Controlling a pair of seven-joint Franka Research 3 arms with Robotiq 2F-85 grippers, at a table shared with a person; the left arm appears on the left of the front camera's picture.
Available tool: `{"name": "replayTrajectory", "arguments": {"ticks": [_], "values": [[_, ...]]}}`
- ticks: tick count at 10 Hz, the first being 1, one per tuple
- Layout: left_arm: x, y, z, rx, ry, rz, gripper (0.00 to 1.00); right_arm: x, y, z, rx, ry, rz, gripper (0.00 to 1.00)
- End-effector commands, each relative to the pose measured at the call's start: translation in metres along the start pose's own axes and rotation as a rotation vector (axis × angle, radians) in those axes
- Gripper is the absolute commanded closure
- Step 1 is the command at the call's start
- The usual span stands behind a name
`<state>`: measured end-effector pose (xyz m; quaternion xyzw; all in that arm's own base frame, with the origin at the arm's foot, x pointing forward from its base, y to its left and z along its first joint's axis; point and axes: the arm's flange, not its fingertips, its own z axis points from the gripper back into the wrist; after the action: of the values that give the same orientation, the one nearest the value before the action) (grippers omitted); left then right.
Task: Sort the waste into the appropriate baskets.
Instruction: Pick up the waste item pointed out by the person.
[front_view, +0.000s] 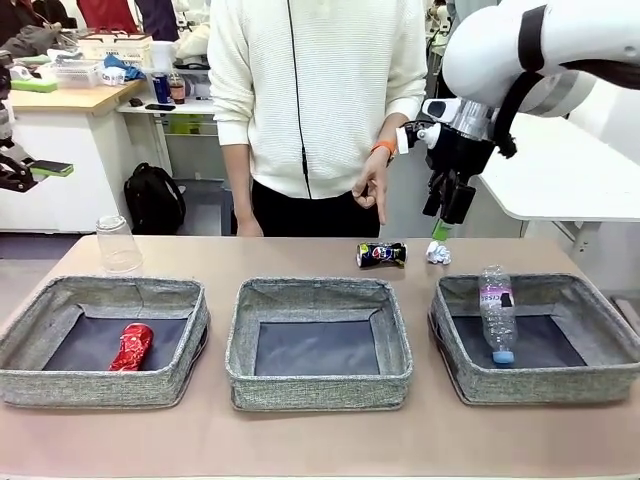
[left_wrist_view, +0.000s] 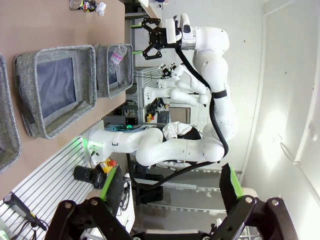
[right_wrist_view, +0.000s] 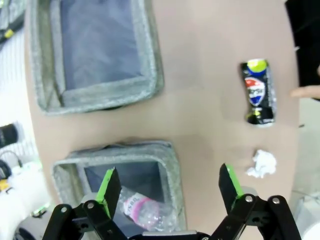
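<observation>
Right fingers (front_view: 456, 206) spread, aloft, seemingly near paper wad (front_view: 438, 252)

A robot lab: a big white robot arm (front_view: 500, 50) over the brown surface (front_view: 300, 258), cluttered white desks (front_view: 60, 170) behind.

Bright, even light, faint shadows, right wrist view blurred (slightly)

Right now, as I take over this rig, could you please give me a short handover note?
Left gripper: open, holding nothing. Right gripper: open, raised near the paper wad.
Done: red can in left basket; bottle in right basket.
Left: dark-blue can, paper wad and upturned cup on the table.
Person's hand points down near the can.
</observation>
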<state>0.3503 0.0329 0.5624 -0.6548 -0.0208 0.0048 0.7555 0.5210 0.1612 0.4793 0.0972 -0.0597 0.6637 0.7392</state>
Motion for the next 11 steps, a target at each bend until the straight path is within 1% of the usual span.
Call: {"name": "replayTrajectory", "arguments": {"ticks": [1,2,3,4,5,7,9,10,11], "values": [[-0.002,0.001,0.002,0.003,0.012,-0.022,0.00,0.012,-0.019,-0.012,-0.068,0.033,0.081,0.00],[-0.002,0.001,0.002,0.003,0.012,-0.022,0.00,0.022,-0.045,-0.023,-0.137,0.037,0.091,0.00],[-0.002,0.001,0.002,0.003,0.012,-0.022,0.00,0.024,-0.067,-0.034,-0.203,0.082,0.070,0.00],[-0.002,0.001,0.002,0.003,0.012,-0.022,0.00,0.023,-0.079,-0.042,-0.255,0.080,0.085,0.00],[-0.002,0.001,0.002,0.003,0.012,-0.022,0.00,0.022,-0.088,-0.052,-0.275,0.113,0.065,0.00],[-0.002,0.001,0.002,0.003,0.012,-0.022,0.00,0.020,-0.102,-0.071,-0.338,0.109,0.093,0.00],[-0.002,0.001,0.002,0.003,0.012,-0.022,0.00,0.015,-0.111,-0.091,-0.255,0.089,0.054,0.00],[-0.002,0.001,0.002,0.003,0.012,-0.022,0.00,0.014,-0.115,-0.098,-0.264,0.094,0.032,0.00],[-0.002,0.001,0.002,0.003,0.012,-0.022,0.00,0.015,-0.121,-0.106,-0.284,0.061,0.033,0.00]]}}
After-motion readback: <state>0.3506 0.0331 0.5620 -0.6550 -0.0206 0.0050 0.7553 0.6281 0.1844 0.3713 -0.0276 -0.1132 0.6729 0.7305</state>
